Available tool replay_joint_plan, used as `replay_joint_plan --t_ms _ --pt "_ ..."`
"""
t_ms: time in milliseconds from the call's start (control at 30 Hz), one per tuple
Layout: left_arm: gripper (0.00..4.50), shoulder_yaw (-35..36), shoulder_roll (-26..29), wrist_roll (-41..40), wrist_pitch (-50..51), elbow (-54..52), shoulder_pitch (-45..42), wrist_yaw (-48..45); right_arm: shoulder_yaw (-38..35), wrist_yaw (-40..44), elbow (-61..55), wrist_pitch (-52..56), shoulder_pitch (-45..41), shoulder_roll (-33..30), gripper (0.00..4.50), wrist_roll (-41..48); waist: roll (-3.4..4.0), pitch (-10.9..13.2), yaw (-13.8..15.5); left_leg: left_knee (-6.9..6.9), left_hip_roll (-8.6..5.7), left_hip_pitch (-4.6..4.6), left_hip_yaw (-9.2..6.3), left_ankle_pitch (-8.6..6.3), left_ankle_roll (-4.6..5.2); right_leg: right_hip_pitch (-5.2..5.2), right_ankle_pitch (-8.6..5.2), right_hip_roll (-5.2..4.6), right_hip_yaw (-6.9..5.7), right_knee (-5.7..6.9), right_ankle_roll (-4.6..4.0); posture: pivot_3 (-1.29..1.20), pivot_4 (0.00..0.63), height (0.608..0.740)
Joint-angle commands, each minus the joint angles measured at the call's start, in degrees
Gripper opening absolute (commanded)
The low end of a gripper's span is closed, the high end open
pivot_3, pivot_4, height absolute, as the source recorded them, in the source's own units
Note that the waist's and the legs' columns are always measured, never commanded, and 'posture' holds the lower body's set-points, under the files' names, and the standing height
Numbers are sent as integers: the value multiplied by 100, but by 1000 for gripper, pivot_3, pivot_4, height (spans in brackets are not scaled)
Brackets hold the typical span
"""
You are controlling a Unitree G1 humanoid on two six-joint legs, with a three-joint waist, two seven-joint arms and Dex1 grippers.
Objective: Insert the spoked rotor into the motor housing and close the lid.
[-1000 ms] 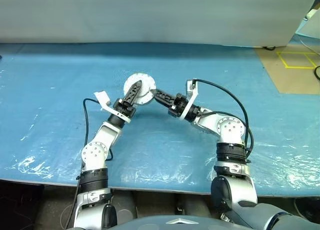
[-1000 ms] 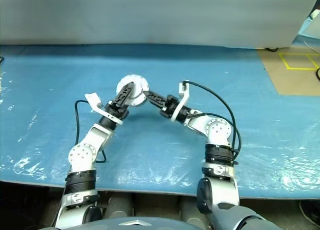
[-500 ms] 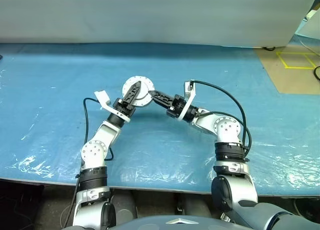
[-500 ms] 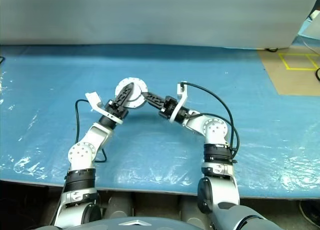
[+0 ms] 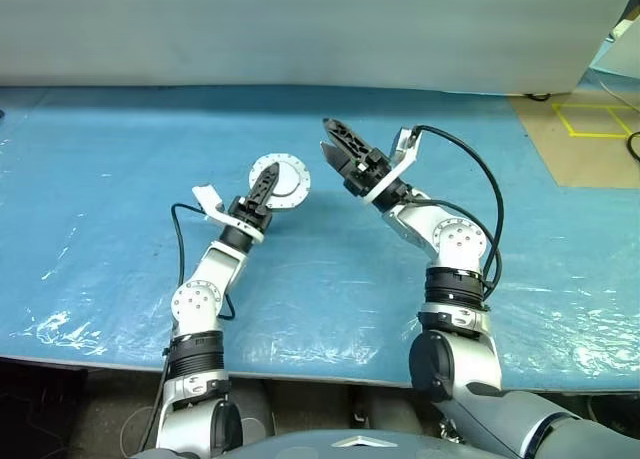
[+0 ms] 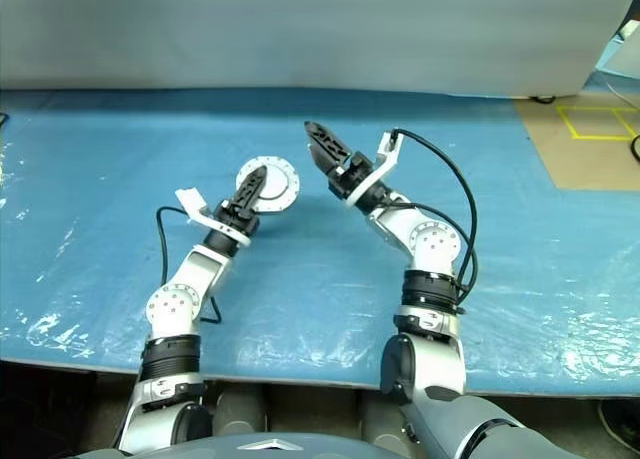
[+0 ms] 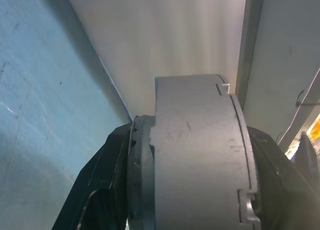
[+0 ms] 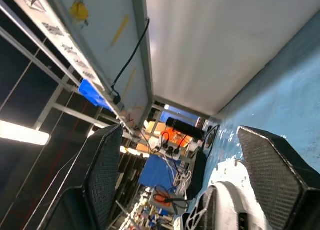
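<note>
Left gripper (image 5: 266,182) is clamped on the motor housing (image 5: 280,180), fingers partway closed across the round grey puck, holding it off the blue table cover (image 5: 110,179) roughly at centre of the head view, a bit toward 10 o'clock. The puck's pale round face with small dots around its rim is turned up toward the camera; one black finger (image 5: 262,187) lies across that face. In the left wrist view the housing (image 7: 200,155) sits edge-on between the two black fingers (image 7: 102,190), grey side wall with small notches, a dark seam along one edge. Lid looks shut flat on the housing, cannot tell the hinge. The rotor cannot be made out. Right gripper (image 5: 340,147) is up off the cover at about 1 o'clock from the housing, well apart from it, tipped upward, fingers spread wide, nothing between them. The right wrist view shows its two textured black fingers (image 8: 272,165) far apart with an empty gap, white wall and background clutter beyond. Black cable (image 5: 478,189) loops off the right wrist. Brown sheet with yellow tape (image 5: 590,119) at 2 o'clock on the table.
</note>
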Motion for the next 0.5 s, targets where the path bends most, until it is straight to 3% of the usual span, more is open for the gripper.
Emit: replay_joint_plan --t_ms 33,367,500 --pt "2746 443 -38 -273 -508 -51 -352 81 -163 -91 -20 -227 -122 -24 3885 245 0 0 1 0 0 0 0 0 0 0 0 0 0 0 0 0 150 740" --pt "2746 1026 604 1283 -2626 1364 -911 398 93 60 -272 -14 -40 -117 3885 571 -6 3 3 1 -1 -9 -18 0 0 1 2 2 -10 -3 3 0 150 740" --pt "2746 1117 679 1421 -2909 1624 -992 365 200 88 -310 0 -1 -154 3885 591 -7 3 13 11 -1 -22 -39 0 0 5 2 2 -25 -4 4 0 150 740"
